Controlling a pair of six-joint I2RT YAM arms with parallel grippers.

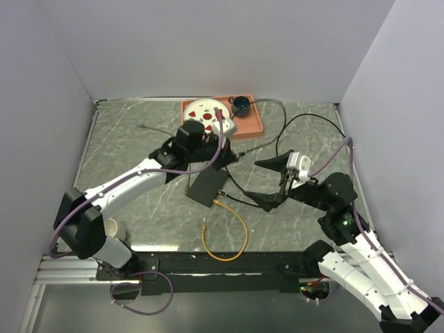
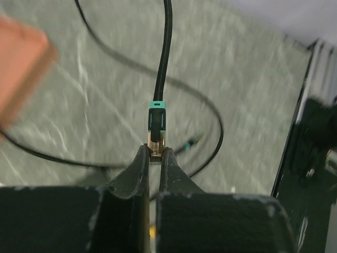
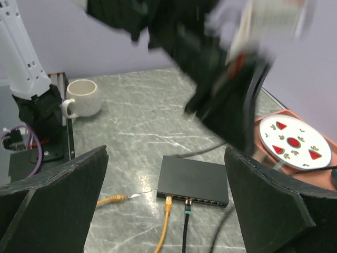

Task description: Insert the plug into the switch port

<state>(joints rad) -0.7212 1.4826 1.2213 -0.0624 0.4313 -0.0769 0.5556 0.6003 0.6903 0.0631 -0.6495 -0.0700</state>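
My left gripper is shut on a plug with a teal boot, at the end of a black cable. It holds the plug above the table, just beyond the far end of the black switch box. The switch's port row faces my right wrist camera. A yellow plug and a teal-booted black plug sit in two ports. My right gripper is wide open and empty, right of the switch.
An orange tray with a watermelon plate and a dark cup stands at the back. A white mug stands by the left arm's base. The yellow cable loops near the front edge, its loose end on the table.
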